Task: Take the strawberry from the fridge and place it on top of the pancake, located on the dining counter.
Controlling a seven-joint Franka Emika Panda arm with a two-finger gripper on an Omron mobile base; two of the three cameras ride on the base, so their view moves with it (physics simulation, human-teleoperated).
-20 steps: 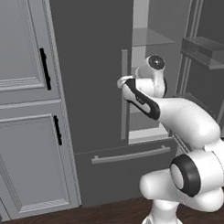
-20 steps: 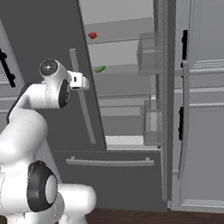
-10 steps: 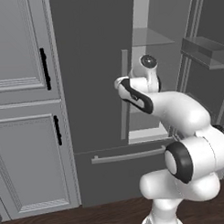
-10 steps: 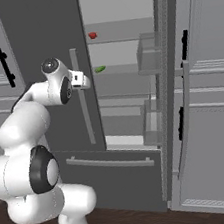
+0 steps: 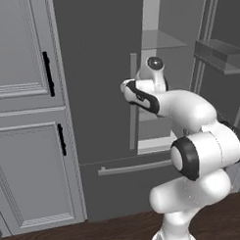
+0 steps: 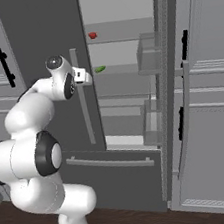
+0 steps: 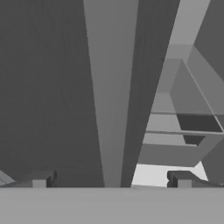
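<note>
**Strawberry on upper fridge shelf, gripper empty at the door handle**

Strawberry (image 6: 92,35) sits on an upper glass shelf inside the fridge (image 6: 43,38), toward the shelf's left end, untouched. One shelf below it lies a small green oblong item (image 6: 99,69), slightly to the right of the strawberry.

Fridge state: the right door (image 6: 169,91) is swung open, seen edge-on, with clear door bins (image 6: 149,61) on its inner side facing the shelves. Left door is shut; its long vertical handle (image 6: 83,98) runs along the edge next to the opening. Bottom drawer is shut, horizontal bar (image 6: 110,161) across its front.

Gripper (image 7: 111,180) is level with the green item's shelf, right in front of the left door handle and left of the opening. In the hand view the handle runs up between the two fingertips (image 7: 40,179), one tip each side. Jaws spread wide, nothing held; can't tell if either tip touches the handle. Strawberry is above and to the right of the gripper, well inside the fridge.

Light grey panelled cabinets (image 5: 24,115) with black handles flank the fridge on both sides. Dark wood floor (image 6: 150,222) below.
</note>
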